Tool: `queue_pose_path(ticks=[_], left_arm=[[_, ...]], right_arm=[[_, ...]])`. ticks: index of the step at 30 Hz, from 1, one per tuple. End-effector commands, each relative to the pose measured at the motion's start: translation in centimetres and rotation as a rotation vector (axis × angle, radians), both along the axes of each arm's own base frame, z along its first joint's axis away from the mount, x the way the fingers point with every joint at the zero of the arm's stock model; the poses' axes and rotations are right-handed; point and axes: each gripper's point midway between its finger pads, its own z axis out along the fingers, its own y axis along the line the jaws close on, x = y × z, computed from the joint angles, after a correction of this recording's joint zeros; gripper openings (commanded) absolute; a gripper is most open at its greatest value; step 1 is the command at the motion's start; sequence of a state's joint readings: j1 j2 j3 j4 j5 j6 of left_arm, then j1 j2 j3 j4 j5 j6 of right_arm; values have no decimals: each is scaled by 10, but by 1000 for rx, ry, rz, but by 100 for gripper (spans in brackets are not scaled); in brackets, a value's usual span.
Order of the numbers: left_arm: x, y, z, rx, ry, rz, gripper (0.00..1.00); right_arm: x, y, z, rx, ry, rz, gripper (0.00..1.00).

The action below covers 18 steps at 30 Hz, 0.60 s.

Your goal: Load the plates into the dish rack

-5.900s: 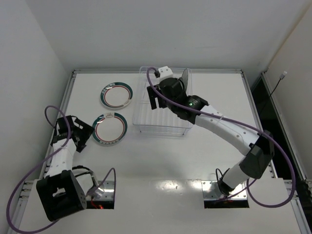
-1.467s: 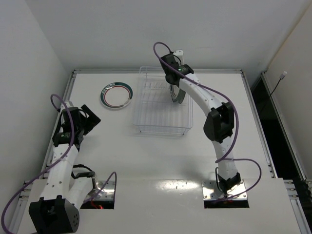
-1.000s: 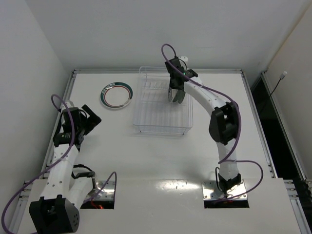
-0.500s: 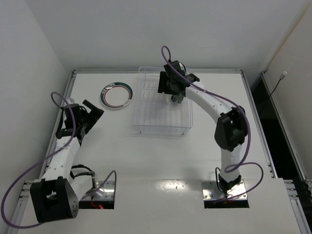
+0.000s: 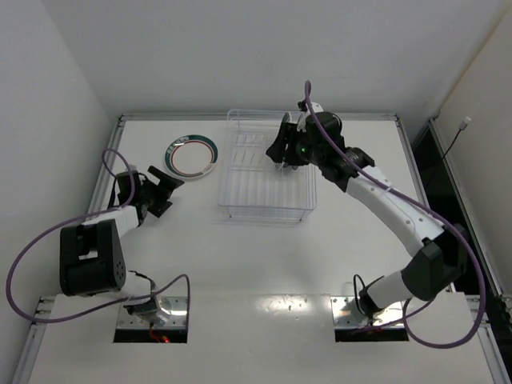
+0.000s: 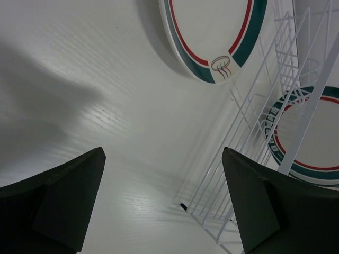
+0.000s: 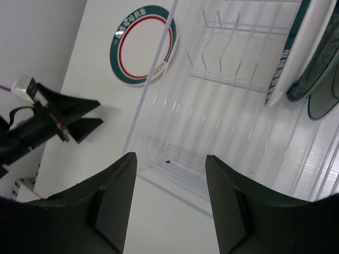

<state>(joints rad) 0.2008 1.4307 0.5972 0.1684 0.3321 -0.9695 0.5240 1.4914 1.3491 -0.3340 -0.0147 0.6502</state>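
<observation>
One teal-rimmed plate with a red ring (image 5: pixel 191 156) (image 7: pixel 144 50) (image 6: pixel 212 37) lies flat on the table left of the clear dish rack (image 5: pixel 268 188) (image 7: pixel 212 79) (image 6: pixel 249 143). Other plates stand on edge at the rack's far right: a teal-rimmed one (image 7: pixel 294 53) (image 6: pixel 307 137) and a teal-patterned one (image 7: pixel 319 66) behind it. My right gripper (image 5: pixel 278 150) (image 7: pixel 169 206) hangs open and empty over the rack, apart from those plates. My left gripper (image 5: pixel 166 193) (image 6: pixel 164 201) (image 7: pixel 69 119) is open and empty near the table, a little short of the flat plate.
White walls close the table in at the left and back. A raised rail (image 5: pixel 120 128) runs along the table's edges. The rack's thin wire dividers (image 7: pixel 222 47) stand upright inside it.
My right gripper opened, released a plate into the rack and drew back over it. My left gripper swung right towards the flat plate and the rack.
</observation>
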Motion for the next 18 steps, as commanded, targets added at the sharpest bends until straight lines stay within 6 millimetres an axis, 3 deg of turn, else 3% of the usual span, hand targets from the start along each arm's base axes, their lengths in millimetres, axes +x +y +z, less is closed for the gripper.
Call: queue_pose_path(ticks=[1,2,5,10,13,14,18], left_arm=[[31,8,27,-14,-138,18,90],[35,9,20,-22,-137,23,89],[54,18,18,-23,-144,69,86],[85,30,-17,-44,-66,143,83],[107,28,-18,-67,-75,109,75],[109,27,-28,-76,-55,101,71],[111,28,-37,-54,-40,84,56]], right_arm=[[-14,3,19,49,-81,72,52],[-21,-1,29,52,-110,77,52],[-29,-11,30,45,-116,71,53],[-39,-27,41,7,-159,63,53],[-46,-37,28,-19,-137,50,54],[-52,-40,29,-19,-135,50,54],[-60,-49,41,1,-158,35,56]])
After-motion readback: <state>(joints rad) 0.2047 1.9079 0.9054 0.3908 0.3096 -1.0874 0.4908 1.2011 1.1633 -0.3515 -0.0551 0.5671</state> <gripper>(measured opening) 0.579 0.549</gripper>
